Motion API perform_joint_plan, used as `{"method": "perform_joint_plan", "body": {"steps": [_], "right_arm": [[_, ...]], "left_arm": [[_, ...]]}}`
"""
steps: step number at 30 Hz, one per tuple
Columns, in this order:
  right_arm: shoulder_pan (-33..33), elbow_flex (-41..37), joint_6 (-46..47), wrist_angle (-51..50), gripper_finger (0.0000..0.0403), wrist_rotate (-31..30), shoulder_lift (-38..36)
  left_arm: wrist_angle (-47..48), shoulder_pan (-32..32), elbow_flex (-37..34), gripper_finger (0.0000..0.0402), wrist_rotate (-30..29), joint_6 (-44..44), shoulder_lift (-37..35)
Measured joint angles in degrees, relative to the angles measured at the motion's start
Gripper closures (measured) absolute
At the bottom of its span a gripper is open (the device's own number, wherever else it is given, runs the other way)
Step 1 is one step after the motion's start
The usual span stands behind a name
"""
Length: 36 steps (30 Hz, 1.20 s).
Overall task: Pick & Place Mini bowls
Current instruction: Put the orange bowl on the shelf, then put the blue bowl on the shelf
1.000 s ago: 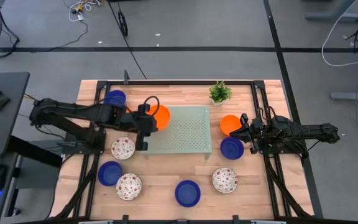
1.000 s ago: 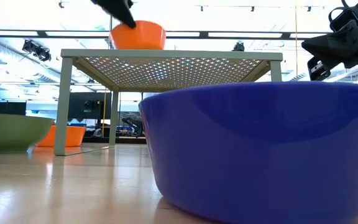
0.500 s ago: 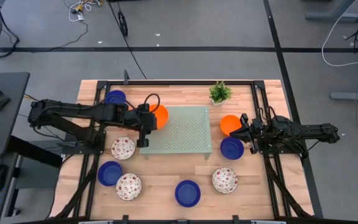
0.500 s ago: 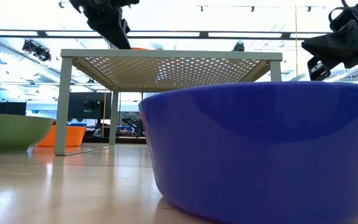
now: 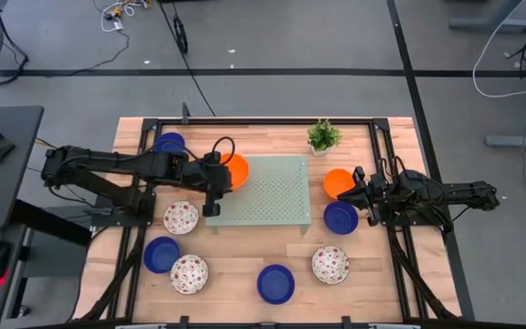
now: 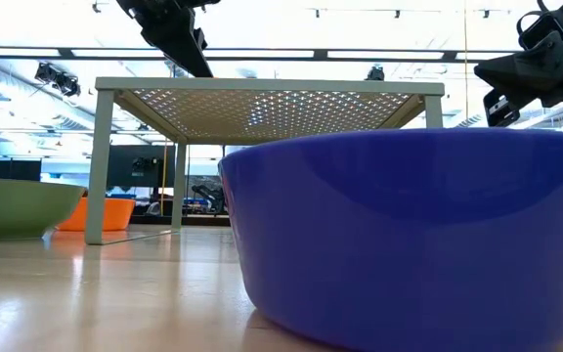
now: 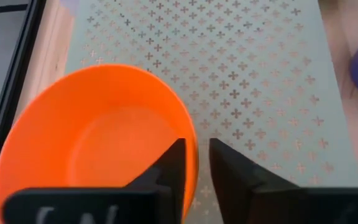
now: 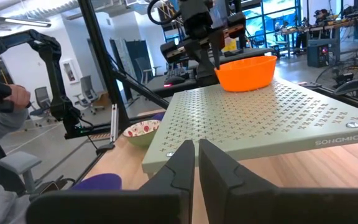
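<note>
An orange mini bowl [image 5: 236, 169] sits on the far left corner of the pale green perforated tray [image 5: 277, 194]. My left gripper [image 5: 222, 175] is at its rim and opening. The right wrist view shows this bowl [image 8: 246, 71] level on the tray top. My right gripper [image 5: 365, 196] is shut and hovers right of the tray, between a second orange bowl [image 5: 338, 182] and a dark blue bowl [image 5: 341, 217] that stand on the table. Several more blue and red-speckled bowls rest on the wood. My left gripper is letting go of the orange bowl's rim [image 7: 193, 149] on the side toward the tray's middle. One finger [image 7: 173, 165] is inside the bowl and the other finger [image 7: 229, 168] outside. The fingers come from above, pointing down. The bowl's base rests on the tray, upright.
Blue bowls [image 5: 170, 143] [image 5: 161, 254] [image 5: 275, 283] and speckled bowls [image 5: 180, 217] [image 5: 189, 273] [image 5: 331, 264] ring the tray. A small potted plant [image 5: 323, 135] stands at the far edge. The tray top [image 7: 260, 74] is otherwise bare. A person's hand [image 8: 5, 96] shows beyond the table.
My left gripper has come down with the orange bowl. A second ago the bowl stood above the tray top in the low view. It has since sunk behind the tray's edge and sits on the tray's far left corner.
</note>
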<state>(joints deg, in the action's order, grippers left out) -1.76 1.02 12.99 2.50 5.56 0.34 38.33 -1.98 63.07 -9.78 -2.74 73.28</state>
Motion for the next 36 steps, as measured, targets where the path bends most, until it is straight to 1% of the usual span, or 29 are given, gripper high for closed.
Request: {"method": "perform_joint_plan", "body": {"steps": [3, 8, 11, 13, 15, 17, 20, 23, 25, 28, 31, 34, 36], "right_arm": [[0.0, 0.0, 0.0, 0.0, 0.0376, 0.02, 0.0], [0.01, -0.01, 0.0, 0.0, 0.0376, 0.02, 0.01], [0.02, -0.02, 0.0, 0.0, 0.0376, 0.0, 0.02], [0.02, -0.02, 0.0, -0.02, 0.0376, 0.0, 0.02], [0.0, -0.01, 0.0, -0.1, 0.0376, 0.02, 0.02], [0.0, -0.02, 0.0, -0.1, 0.0376, -0.01, 0.02], [0.01, -0.02, 0.0, -0.07, 0.0376, 0.01, 0.02], [0.02, -0.02, 0.0, -0.04, 0.0376, 0.02, 0.02], [0.02, -0.02, 0.0, -0.03, 0.0376, 0.0, 0.02], [0.01, 0.0, 0.0, -0.02, 0.0376, 0.0, 0.02], [0.0, 0.0, 0.0, -0.02, 0.0376, 0.0, 0.02], [0.02, -0.01, 0.0, -0.02, 0.0376, 0.0, 0.02], [0.01, 0.0, 0.0, -0.02, 0.0376, 0.02, 0.02]], "left_arm": [[1.11, 0.0, 1.12, 0.0278, 0.02, -0.78, 0.08], [5.97, -1.02, 7.94, 0.0225, -0.04, 0.55, -1.63], [9.02, -3.03, 11.38, 0.0209, -0.02, 1.87, -4.12], [9.13, -4.94, 11.52, 0.0205, -0.08, 2.09, -7.06], [8.71, -7.19, 10.03, 0.0206, -1.13, 2.55, -10.64], [7.9, -9.5, 6.6, 0.0209, -3.94, 3.99, -14.74], [3.57, -13.02, -1.61, 0.0215, -10.1, 5.74, -21.89], [-3.94, -15.26, -12.08, 0.022, -13.95, 5.99, -29.51], [-10.14, -15.99, -19.38, 0.022, -14.49, 5.99, -34.3], [-20.05, -16.42, -29.55, 0.022, -14.35, 6.05, -40.28], [-29.73, -16.91, -38.19, 0.022, -12.31, 6.6, -44.28], [-39.66, -17.83, -45.5, 0.022, -6.53, 7.34, -46.18], [-45.34, -18.76, -49.13, 0.022, -2.0, 8.8, -46.42]]}}
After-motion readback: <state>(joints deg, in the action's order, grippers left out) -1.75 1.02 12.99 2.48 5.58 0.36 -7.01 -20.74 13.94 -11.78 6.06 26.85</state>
